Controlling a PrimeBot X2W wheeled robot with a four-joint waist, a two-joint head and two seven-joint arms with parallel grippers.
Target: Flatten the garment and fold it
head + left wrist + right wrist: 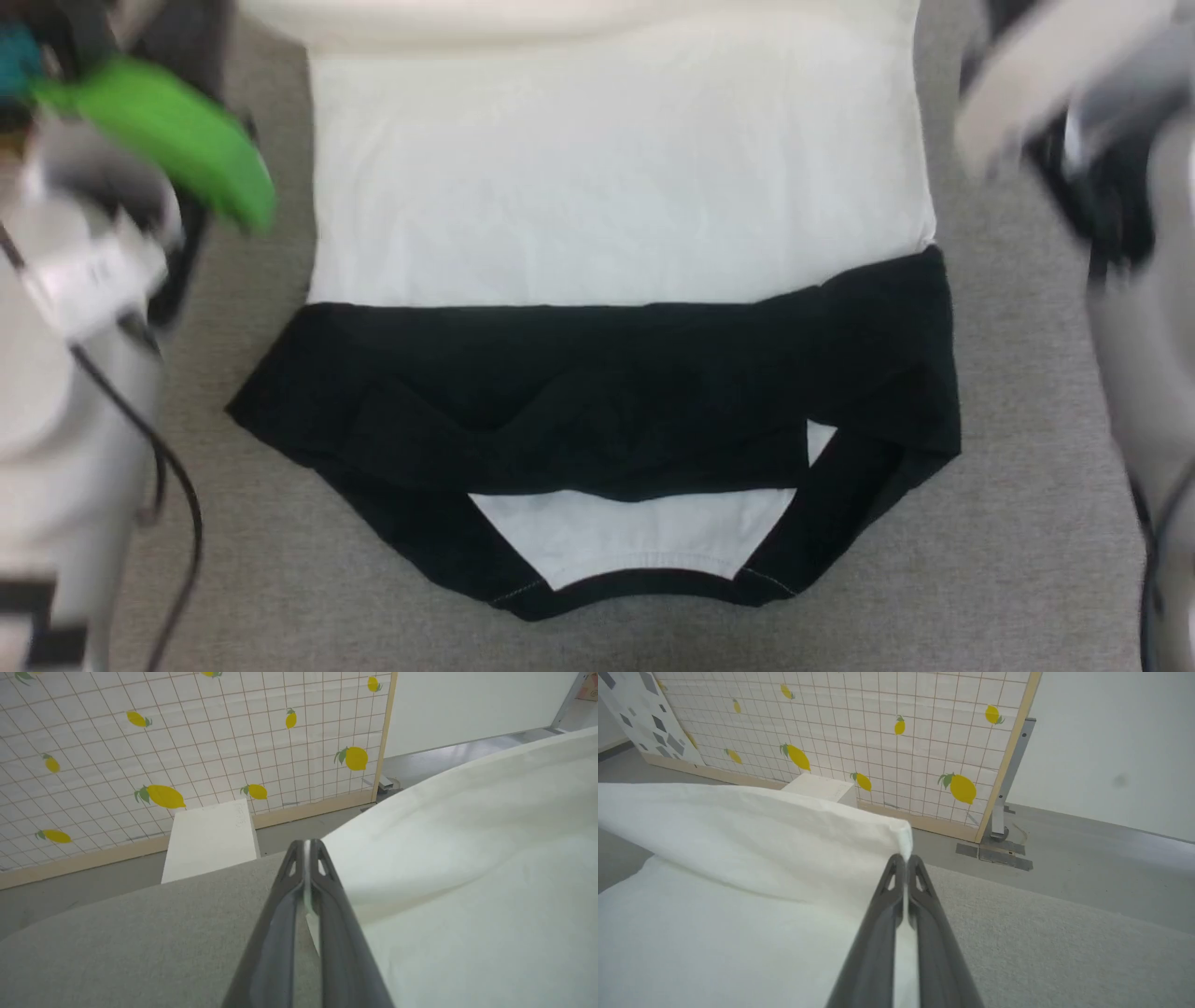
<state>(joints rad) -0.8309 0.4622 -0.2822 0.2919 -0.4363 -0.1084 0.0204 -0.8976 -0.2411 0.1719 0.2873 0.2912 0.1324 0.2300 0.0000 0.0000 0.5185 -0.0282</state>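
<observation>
The right gripper (906, 857) is clamped shut on a white hem corner of the garment (616, 187), with thin matte cotton bunched at the long dark fingertips. The left gripper (307, 845) is closed too. A pale sliver is seen between its fingers, probably the other hem corner. The hem is lifted into a soft roll toward the far edge of the bench (1027, 523), which is topped in grey felt-like stuff. The white body is spread flat mid-bench, black sleeves are crossed over it, and the collar band is by the near edge. A lemon-print grid panel (878, 728) and a white box (210, 840) are seen beyond.
</observation>
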